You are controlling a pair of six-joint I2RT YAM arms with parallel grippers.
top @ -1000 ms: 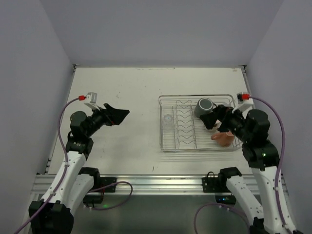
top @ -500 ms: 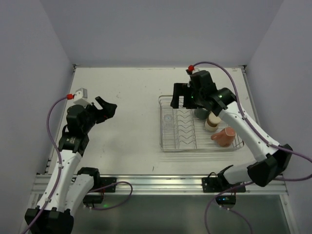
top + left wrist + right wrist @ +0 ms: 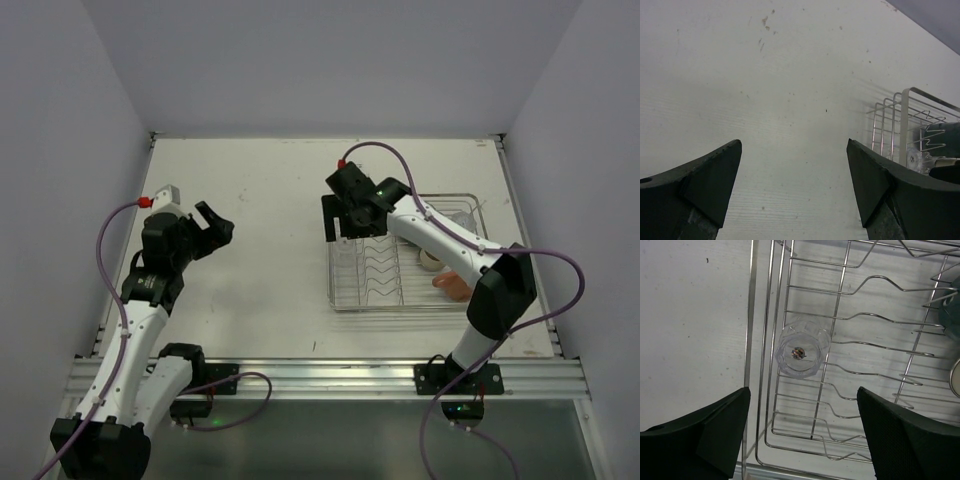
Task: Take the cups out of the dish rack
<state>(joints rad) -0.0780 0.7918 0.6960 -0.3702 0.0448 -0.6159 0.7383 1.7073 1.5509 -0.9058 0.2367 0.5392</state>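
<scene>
White tabletop (image 3: 260,190), pale grey walls all round. From the overhead camera, the dish rack (image 3: 400,306) sits right of centre. The right gripper (image 3: 342,225) hangs over the rack's left end. The left gripper (image 3: 212,222) is way off to the left over bare table. A cream cup (image 3: 431,260) and a pink cup (image 3: 452,285) are in the rack's right half, partly hidden by the right arm.

Left wrist cam: pincer spread wide with nothing in it, plain table underneath, and just a corner of the rack poking in at the right edge.

Right wrist cam: pincer wide here too, and empty. It looks straight down on a clear tumbler (image 3: 802,351), which is in the rack's left section beside the zigzag dividers (image 3: 880,345). A bit of dark mug (image 3: 952,310) shows at the right edge.
</scene>
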